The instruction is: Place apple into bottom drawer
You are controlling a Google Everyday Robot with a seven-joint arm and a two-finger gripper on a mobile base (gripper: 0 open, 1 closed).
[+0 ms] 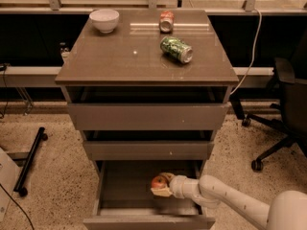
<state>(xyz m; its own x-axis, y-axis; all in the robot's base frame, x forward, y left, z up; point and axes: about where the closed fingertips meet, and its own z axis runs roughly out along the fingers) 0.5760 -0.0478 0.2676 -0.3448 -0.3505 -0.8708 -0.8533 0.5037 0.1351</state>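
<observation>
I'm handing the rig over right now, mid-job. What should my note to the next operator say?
Gripper: reaching into the open bottom drawer from the right, jaws shut on the apple.
Apple: inside the drawer, right of middle. Whether it touches the drawer floor cannot be told.
Done: drawer open, apple carried in.
Left: lower it if needed, open the jaws, draw the arm out.
</observation>
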